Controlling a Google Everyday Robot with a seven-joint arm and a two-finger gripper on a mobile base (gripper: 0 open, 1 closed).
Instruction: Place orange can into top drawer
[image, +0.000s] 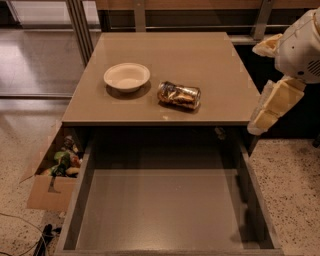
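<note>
The orange can (179, 95) lies on its side on the tan table top (200, 60), near the front edge and right of the middle. The top drawer (160, 210) is pulled wide open below the table's front edge, and its flat grey bottom holds nothing. My gripper (267, 110) hangs at the right edge of the view, beside the table's right front corner. It is well right of the can, a little above table height, and holds nothing that I can see.
A white round bowl (126, 76) stands on the table left of the can. A brown cardboard box of clutter (52, 175) sits on the floor left of the drawer. Speckled floor lies on both sides. A railing runs behind the table.
</note>
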